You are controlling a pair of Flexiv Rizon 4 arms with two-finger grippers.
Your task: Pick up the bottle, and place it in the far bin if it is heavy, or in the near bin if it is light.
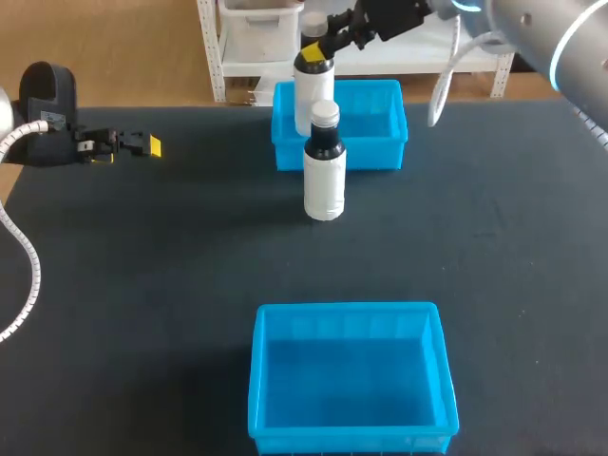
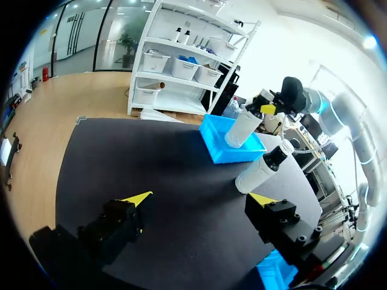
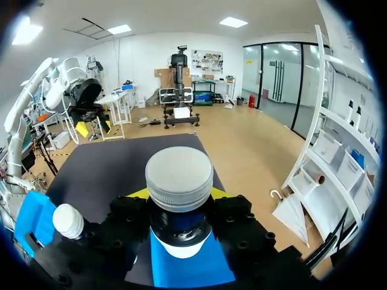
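Two white bottles with black necks and pale caps are in view. My right gripper (image 1: 318,52) is shut on the neck of one bottle (image 1: 313,95), holding it upright in the air over the left end of the far blue bin (image 1: 380,128). In the right wrist view its cap (image 3: 179,178) sits between the yellow tips. The second bottle (image 1: 324,166) stands on the table just in front of that bin. My left gripper (image 1: 142,145) is at the table's left side, open and empty, with both bottles far ahead of its fingers (image 2: 140,197).
The near blue bin (image 1: 347,380) sits empty at the table's front middle. Dark table surface lies between the two bins and all around the left gripper.
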